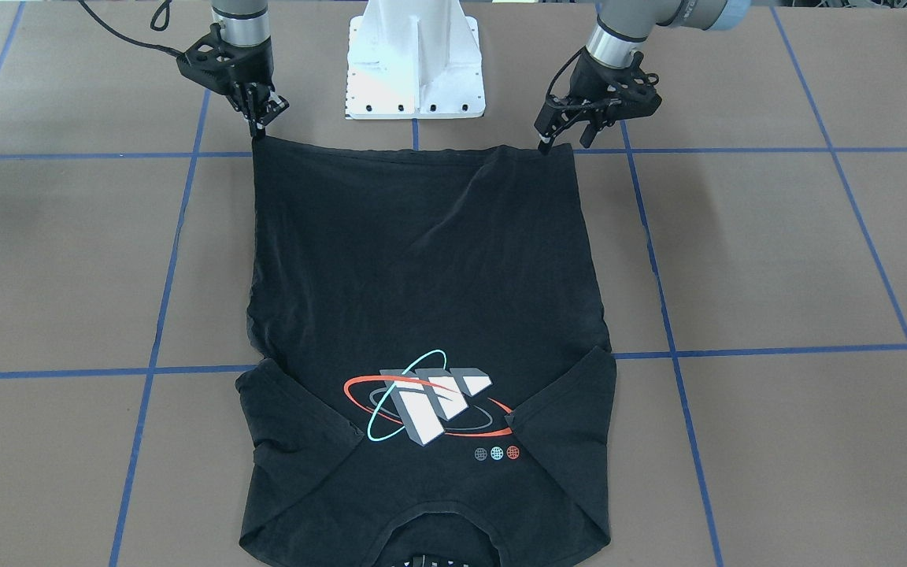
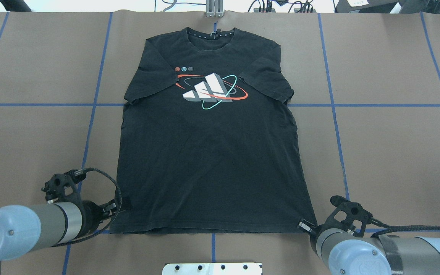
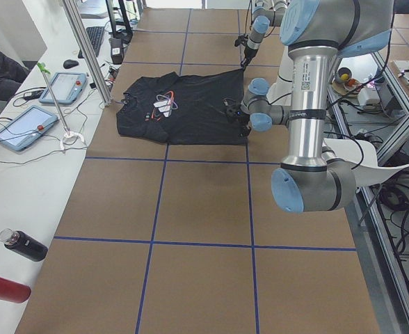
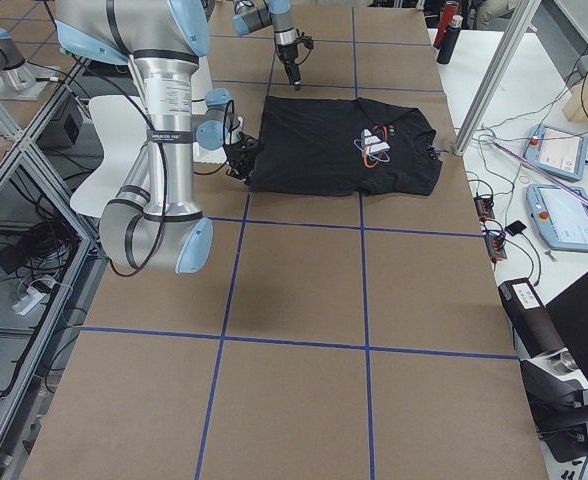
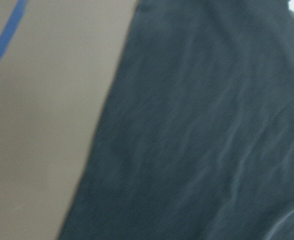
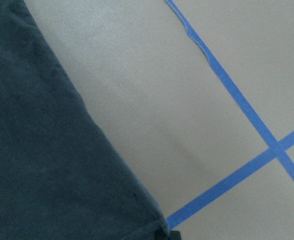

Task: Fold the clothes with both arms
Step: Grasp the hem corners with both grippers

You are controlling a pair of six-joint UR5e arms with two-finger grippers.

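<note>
- While the shirt [image 2: 212, 160] lies flat on the table [image 2: 395, 152], print up, collar away from the robot and hem next to its base, both grippers sit at the two hem corners.
- Right gripper [image 1: 258, 130]: fingers drawn together, seemingly pinching its hem corner; the wrist view shows that corner right at a fingertip.
- Left gripper [image 1: 564, 142]: fingers spread, astride the other hem corner, nothing clamped as far as the front view shows. A slight ridge of cloth runs just inward of it.
- Step in hand, as I judge it: taking hold of the hem for the next fold; both sleeves are already folded inward.
- Next move likely calls for the left fingers to close on cloth, then both corners to lift evenly and carry toward the collar, keeping the hem taut so it lands square.
- Writing: the print [image 2: 210, 89] shows white-grey blocks ringed in red and cyan, with three small globe marks beside it; no word is readable. White marks inside the collar are too small to read.
</note>
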